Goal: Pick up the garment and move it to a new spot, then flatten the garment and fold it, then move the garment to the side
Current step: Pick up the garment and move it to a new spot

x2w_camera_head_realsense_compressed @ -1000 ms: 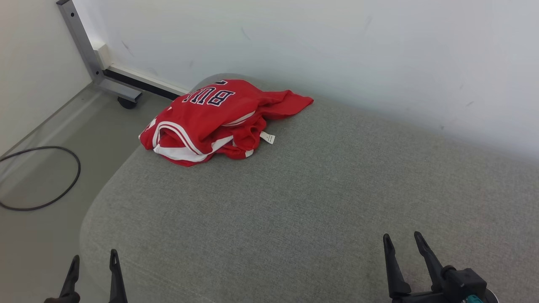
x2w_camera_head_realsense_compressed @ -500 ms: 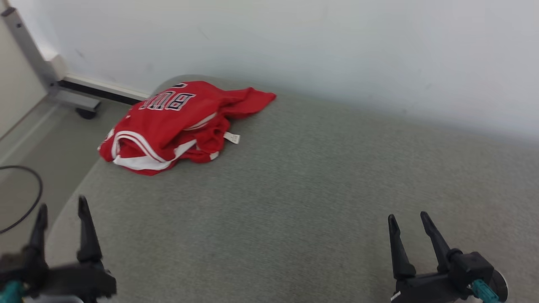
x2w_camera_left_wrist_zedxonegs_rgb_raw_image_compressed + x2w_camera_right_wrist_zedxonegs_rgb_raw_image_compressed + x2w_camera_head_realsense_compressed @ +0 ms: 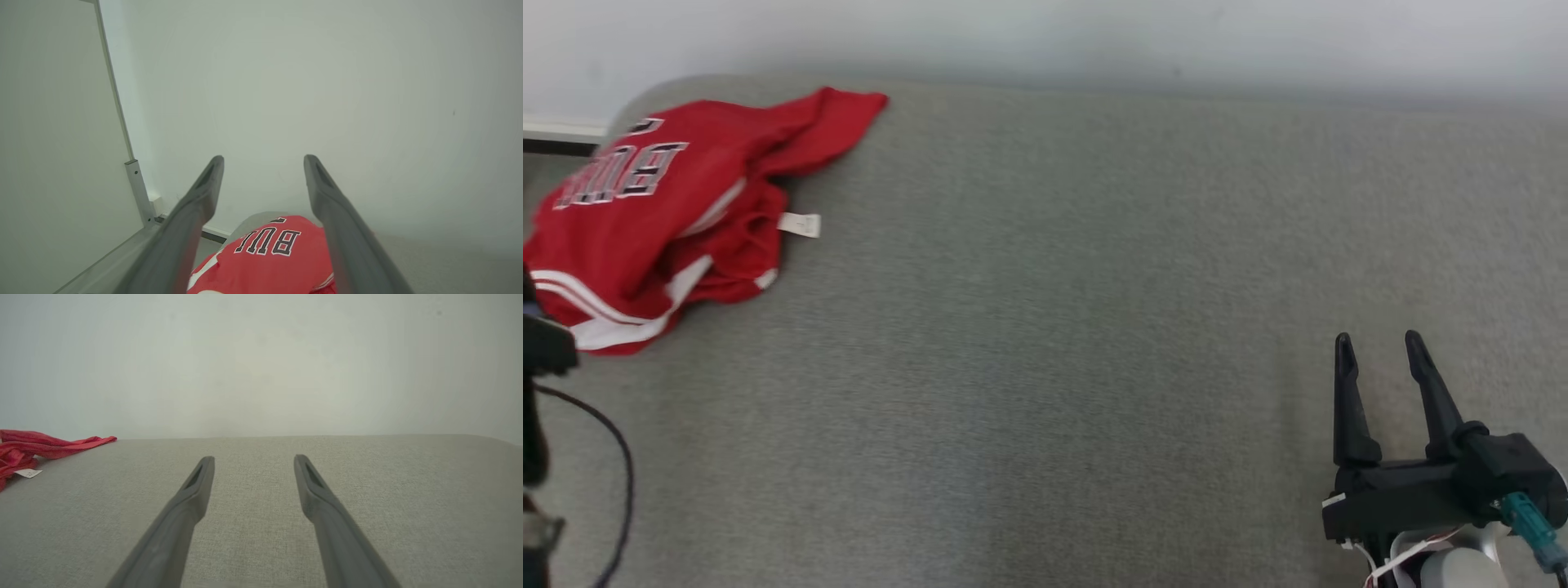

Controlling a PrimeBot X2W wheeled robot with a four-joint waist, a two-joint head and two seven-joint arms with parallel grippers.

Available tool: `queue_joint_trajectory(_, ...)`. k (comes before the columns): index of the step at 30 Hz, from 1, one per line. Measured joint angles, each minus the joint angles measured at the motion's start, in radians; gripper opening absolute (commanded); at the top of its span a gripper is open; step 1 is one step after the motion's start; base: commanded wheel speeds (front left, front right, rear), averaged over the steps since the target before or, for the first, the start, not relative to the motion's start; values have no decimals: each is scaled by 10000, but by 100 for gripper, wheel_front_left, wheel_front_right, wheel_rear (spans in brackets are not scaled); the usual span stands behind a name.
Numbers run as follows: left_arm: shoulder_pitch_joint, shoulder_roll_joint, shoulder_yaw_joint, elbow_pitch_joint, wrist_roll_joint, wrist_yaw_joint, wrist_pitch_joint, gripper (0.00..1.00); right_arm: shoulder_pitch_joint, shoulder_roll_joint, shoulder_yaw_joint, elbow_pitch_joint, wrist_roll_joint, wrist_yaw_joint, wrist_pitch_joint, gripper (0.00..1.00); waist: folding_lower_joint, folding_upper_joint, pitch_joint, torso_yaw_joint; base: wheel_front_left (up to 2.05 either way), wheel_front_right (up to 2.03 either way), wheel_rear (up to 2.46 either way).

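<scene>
- Left gripper (image 3: 263, 159): the jaws stood wide apart and empty, gripping nothing. In the left wrist view the two fingers framed the red garment (image 3: 278, 261), which lay directly ahead of and below the tips, untouched.
- Right gripper (image 3: 1378, 339): the jaws were likewise spread and empty. It was positioned over bare grey cushion (image 3: 1054, 327) at the near right, with its fingers pointing toward the wall (image 3: 1045, 33).
- Garment location: it was crumpled in a heap at the far left corner of the cushion, close to the wall. The left edge of the head view cut part of it off.
- Bearing from each hand: the garment lay straight in front of the left gripper. It was well apart from the right gripper, far off to that gripper's left across open cushion. The left arm was clearly the nearer.
- Long axis: the heap ran diagonally, from a white-trimmed end at the near left to a loose red flap at the far right. A white label (image 3: 799, 224) hung off its right side. The lettering (image 3: 267, 241) read upside down from the robot's side.
- Assessment: the pick-up step had not yet begun. The coming reach would probably fall to the left gripper, moving forward and down. The right gripper would need a long sideways travel to assist.
</scene>
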State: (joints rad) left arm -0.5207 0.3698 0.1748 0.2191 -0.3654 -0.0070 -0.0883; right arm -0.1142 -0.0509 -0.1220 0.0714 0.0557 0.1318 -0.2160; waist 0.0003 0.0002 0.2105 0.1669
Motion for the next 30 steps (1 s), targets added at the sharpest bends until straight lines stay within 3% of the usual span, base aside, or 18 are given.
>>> queue_joint_trajectory(8, -1497, 926, 67, 1290, -186, -295, 855, 100, -361, -2, 4, -226, 71, 0, -111, 100, 0, 1, 1006, -961, 0, 0, 0)
queue_joint_trajectory(15, -2579, 1871, -117, 3248, -320, -675, 1695, 100, -507, 0, 29, -267, 128, 0, -199, 100, -1, 0, 1784, -1780, 0, 0, 0)
queue_joint_trajectory(21, -2809, 2217, -732, 4947, -146, -986, 2635, 100, -523, -2, 44, -274, 128, 0, -234, 100, -2, 0, 2229, -2279, 0, 0, 0)
queue_joint_trajectory(29, -3369, 2435, -1091, 6477, -48, -936, 3461, 100, -575, 0, 46, -253, 128, 0, -263, 100, -1, 0, 2484, -2481, 0, 0, 0)
queue_joint_trajectory(30, -3446, 2429, -1089, 6638, -65, -882, 3532, 66, -611, -2, 54, -244, 130, 0, -263, 100, -2, -1, 2475, -2478, 0, 0, 0)
